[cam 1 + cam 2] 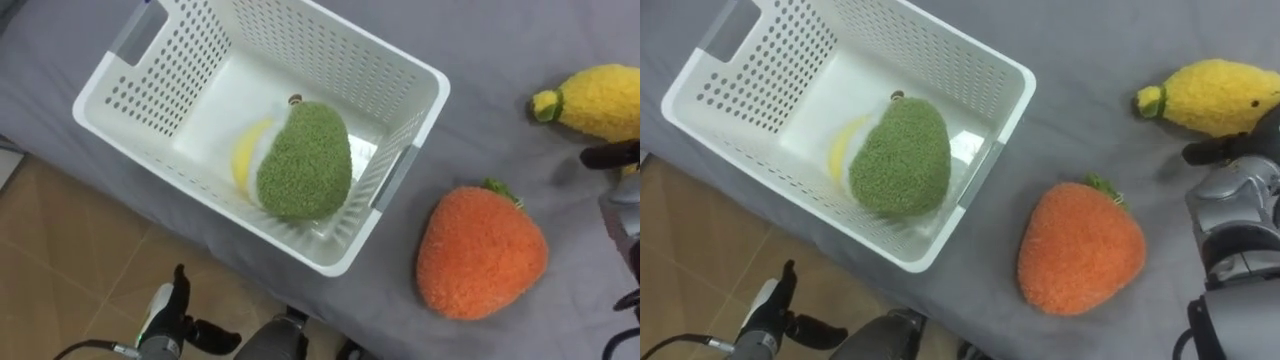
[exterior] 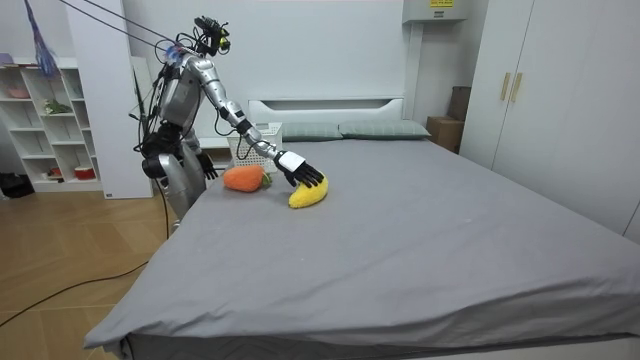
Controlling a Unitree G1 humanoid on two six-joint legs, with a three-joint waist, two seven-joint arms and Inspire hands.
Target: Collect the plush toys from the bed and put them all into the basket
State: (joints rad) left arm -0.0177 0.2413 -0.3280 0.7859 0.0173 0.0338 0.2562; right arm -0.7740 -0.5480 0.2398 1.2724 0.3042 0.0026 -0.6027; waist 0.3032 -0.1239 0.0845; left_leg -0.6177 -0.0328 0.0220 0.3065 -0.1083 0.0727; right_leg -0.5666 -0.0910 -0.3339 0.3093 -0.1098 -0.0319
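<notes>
R robot hand (image 2: 305, 177) — on yellow plush toy (image 1: 1220, 95)

Left of the fingers (image 1: 1212, 150) of the right hand (image 2: 305, 177), bare grey bed (image 1: 1080, 120) runs to the white basket (image 1: 985, 170) wall — orange plush toy (image 1: 1080, 250) flanking on the near side, yellow plush toy (image 1: 1215, 95) just beyond the fingers.

The basket (image 1: 160, 70) is white plastic, smooth and a bit shiny, with lots of little holes in its walls. Inside the basket, the green avocado toy (image 1: 305, 160) is soft, fuzzy cloth. Right of the basket, the orange toy (image 1: 480, 255) is fluffy like a towel. Further right, the yellow toy (image 1: 600, 100) is fluffy too. Under the basket, the grey bed sheet (image 1: 500, 40) is flat, matt cloth. Below the basket, the floor (image 1: 60, 250) looks like smooth brown wood.
</notes>
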